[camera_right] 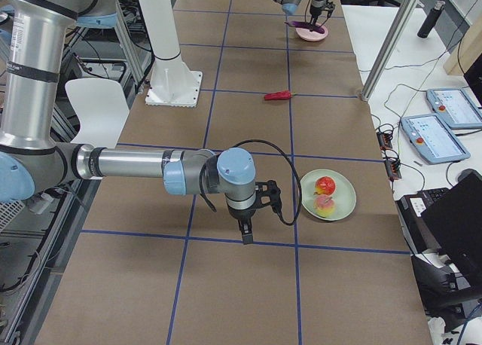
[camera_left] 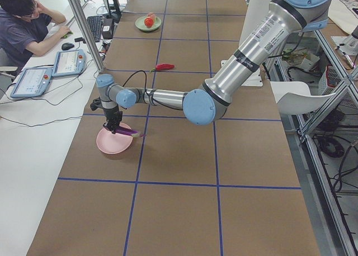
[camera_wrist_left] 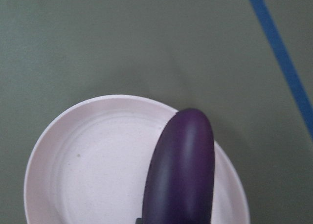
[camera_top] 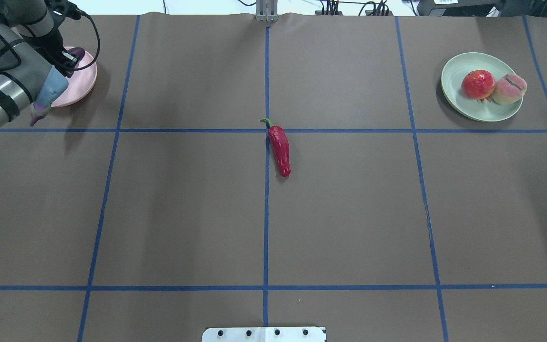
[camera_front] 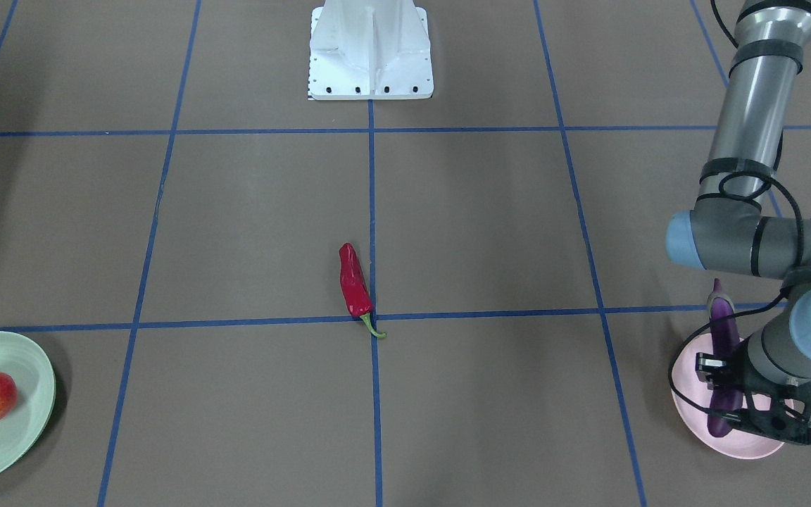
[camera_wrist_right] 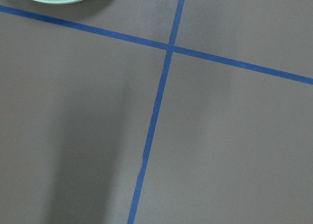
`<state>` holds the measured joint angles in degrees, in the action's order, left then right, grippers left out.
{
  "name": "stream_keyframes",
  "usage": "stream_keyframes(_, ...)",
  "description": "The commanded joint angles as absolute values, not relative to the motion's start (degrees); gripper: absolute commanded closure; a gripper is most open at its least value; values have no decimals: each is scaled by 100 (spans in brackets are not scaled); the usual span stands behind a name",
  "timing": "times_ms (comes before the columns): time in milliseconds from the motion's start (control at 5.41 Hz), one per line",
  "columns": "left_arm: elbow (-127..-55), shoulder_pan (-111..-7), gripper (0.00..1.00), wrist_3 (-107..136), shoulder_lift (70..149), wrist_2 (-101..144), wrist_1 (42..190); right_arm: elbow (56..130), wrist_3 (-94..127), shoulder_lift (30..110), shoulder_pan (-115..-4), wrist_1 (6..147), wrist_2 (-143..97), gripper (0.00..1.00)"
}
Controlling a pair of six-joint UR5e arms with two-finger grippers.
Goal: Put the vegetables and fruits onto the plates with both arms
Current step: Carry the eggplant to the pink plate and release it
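Over the pink plate (camera_front: 750, 443) at far left, the left pincer (camera_front: 726, 394) is clamped on the eggplant (camera_front: 724, 331); red fruit (camera_top: 477, 84) and peach (camera_top: 509, 89) lie on the green plate (camera_top: 450, 71), the chili (camera_top: 280, 151) is left at the centre of the table (camera_top: 183, 213), and whether the right pincer (camera_right: 246, 236) is apart or together cannot be told.

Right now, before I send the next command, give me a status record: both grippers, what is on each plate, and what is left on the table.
left gripper: shut on the eggplant, over the pink plate
eggplant: lies across the plate, capped end past the rim; contact with the plate unclear
right gripper: above bare table beside the green plate; open or shut, cannot tell
green plate: red fruit and peach, side by side
chili pepper: loose at table centre, beside a tape line
still to place: chili pepper
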<state>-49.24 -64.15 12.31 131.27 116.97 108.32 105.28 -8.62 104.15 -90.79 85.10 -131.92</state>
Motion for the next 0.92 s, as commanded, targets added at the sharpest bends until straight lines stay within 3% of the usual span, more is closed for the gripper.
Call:
stream_keyframes(0,-4413,-6530,0,1265,13140,11672,11345,10529,-853,10415,-9079,8508,-13192,0)
stream_keyframes(185,-4534,-6609,0,1353,13235,11715,11312,10529,-853,10406,-9070,8508,-13192,0)
stream_keyframes(555,-5776,-6584,0,2453,13237,12269,10673,10529,-826,10371,-9070,8508,-13201,0)
stream_keyframes(740,-6175,-6078,0,3723,13280,12243,10670,10529,-826,10371,-9070,8508,-13201,0)
